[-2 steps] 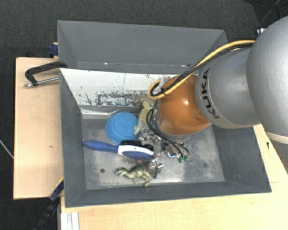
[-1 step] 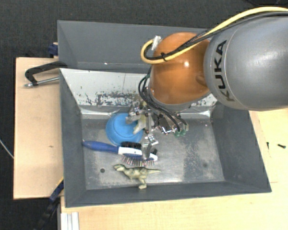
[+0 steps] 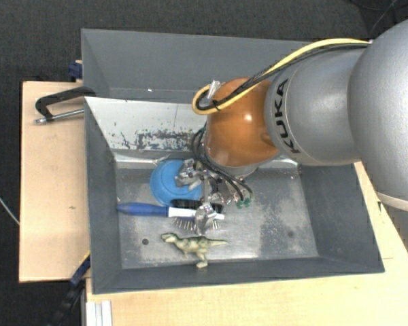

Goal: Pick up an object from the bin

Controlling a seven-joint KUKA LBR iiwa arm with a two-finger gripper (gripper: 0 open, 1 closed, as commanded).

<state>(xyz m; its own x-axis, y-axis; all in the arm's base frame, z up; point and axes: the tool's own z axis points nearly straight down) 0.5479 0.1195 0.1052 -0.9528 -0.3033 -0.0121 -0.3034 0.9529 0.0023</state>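
Blue-handled brush lies flat mid-bin, its bristled head under the lowered claw, so it is probably the target. I cannot tell the claw's spread. A toy dinosaur lies near.

In the bin, from the hand: disc at ten o'clock, brush at nine, dinosaur at six.

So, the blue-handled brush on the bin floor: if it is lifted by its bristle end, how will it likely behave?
The brush looks like a stiff, thin plastic stick, so it should keep its shape. Its long handle reaches to one side, so gripped near the bristles it may tilt down. It lies flat and seems unlikely to roll.
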